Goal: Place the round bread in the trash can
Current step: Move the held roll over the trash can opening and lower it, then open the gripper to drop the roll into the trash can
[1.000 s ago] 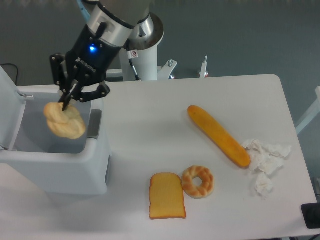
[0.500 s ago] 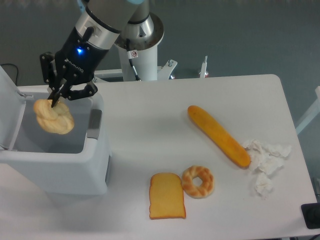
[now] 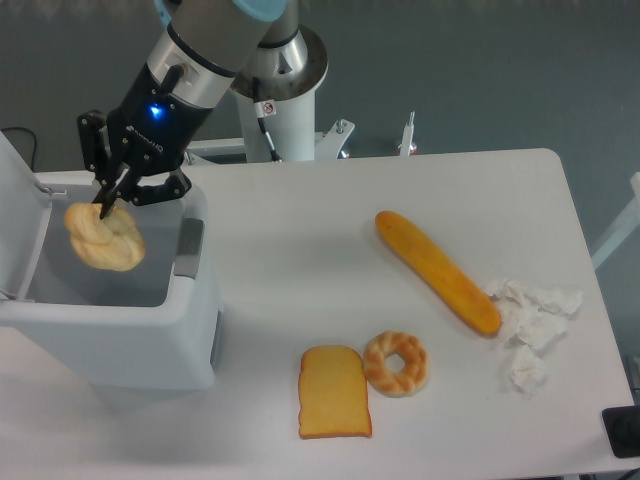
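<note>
The round bread (image 3: 103, 238) is a pale yellow-beige knotted bun. It hangs from my gripper (image 3: 106, 206), which is shut on its top edge. The bun is held over the open mouth of the trash can (image 3: 110, 330), a large white-grey boxy bin at the table's left, with its lid (image 3: 18, 215) tipped up on the far left. The arm reaches down from the upper middle.
On the white table (image 3: 300, 250) lie a long baguette (image 3: 437, 270), a browner twisted ring bread (image 3: 396, 363), a square toast slice (image 3: 333, 392) and crumpled white paper (image 3: 528, 320) at the right. The robot's base post (image 3: 285, 110) stands behind the table.
My gripper has carried the round bread leftward, from just right of the bin's centre to over the middle of its opening. In the last half second it barely moved.
</note>
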Available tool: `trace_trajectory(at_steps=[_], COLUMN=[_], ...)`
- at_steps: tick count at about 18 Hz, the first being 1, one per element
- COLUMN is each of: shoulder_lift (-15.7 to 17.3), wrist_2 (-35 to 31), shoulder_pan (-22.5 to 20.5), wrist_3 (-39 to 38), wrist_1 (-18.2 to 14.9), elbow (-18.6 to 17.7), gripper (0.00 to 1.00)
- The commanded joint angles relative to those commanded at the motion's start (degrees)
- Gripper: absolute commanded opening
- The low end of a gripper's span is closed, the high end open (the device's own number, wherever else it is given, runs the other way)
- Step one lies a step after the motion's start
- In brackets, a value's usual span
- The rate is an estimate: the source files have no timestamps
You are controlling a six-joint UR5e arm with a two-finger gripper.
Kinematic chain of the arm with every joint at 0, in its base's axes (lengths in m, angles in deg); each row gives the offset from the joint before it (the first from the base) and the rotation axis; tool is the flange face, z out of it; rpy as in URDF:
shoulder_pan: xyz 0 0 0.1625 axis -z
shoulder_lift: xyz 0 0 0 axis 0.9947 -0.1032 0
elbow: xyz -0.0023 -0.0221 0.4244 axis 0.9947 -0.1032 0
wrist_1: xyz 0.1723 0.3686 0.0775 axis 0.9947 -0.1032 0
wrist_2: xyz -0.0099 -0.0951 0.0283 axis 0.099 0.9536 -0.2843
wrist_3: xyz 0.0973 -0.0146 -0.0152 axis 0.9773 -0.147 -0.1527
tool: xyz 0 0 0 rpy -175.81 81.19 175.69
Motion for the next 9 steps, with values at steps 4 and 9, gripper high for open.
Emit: trace_trajectory(at_steps=[4,9], shoulder_lift=[-0.4,-0.4], wrist_2=[0.0,-0.2], shoulder_pan=[0.2,0.2], wrist_3=[0.3,0.3], wrist_1=[0.0,0.0], elbow=[0.0,0.0], gripper=[0.28,0.44])
